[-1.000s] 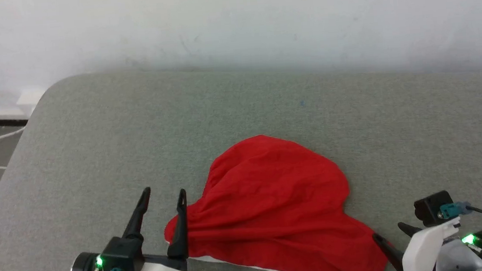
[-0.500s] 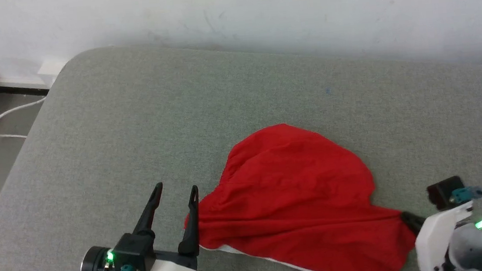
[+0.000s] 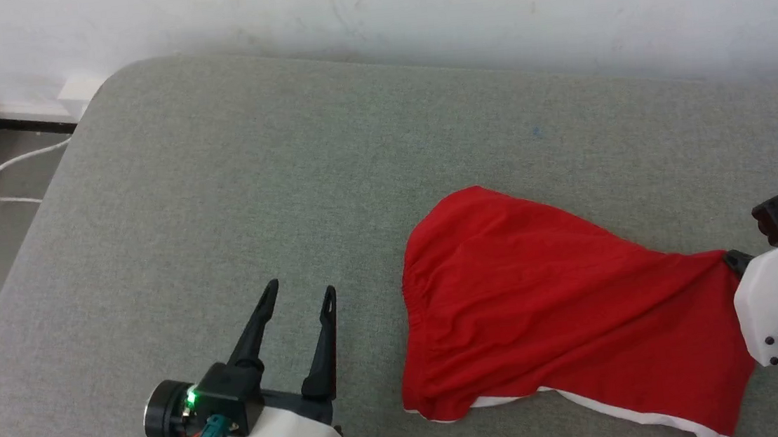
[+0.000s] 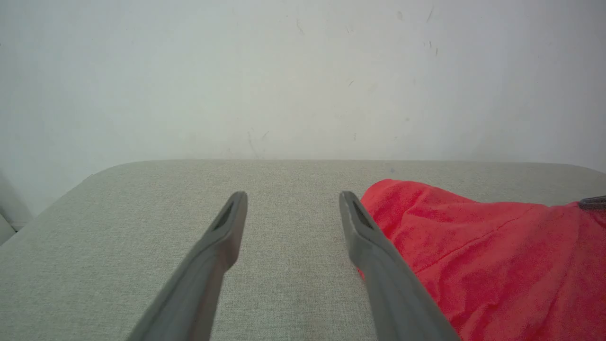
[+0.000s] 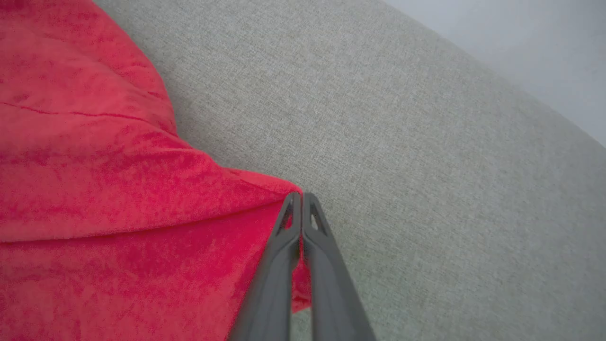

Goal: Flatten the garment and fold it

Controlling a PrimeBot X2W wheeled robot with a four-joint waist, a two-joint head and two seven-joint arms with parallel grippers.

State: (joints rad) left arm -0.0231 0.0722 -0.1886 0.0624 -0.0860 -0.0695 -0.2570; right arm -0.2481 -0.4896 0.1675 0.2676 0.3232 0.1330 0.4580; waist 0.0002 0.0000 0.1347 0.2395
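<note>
Red garment [image 3: 566, 315] — long axis left-right | right end effector [image 5: 301, 195] pinches its corner | left end effector [image 3: 300, 288] spread

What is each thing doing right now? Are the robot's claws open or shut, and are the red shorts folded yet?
red shorts: not folded, wrinkled, lying on the grey cushion, one corner pinched and drawn taut.
left gripper: open, holding nothing, apart from the shorts.
right gripper: shut on a corner of the shorts.
</note>
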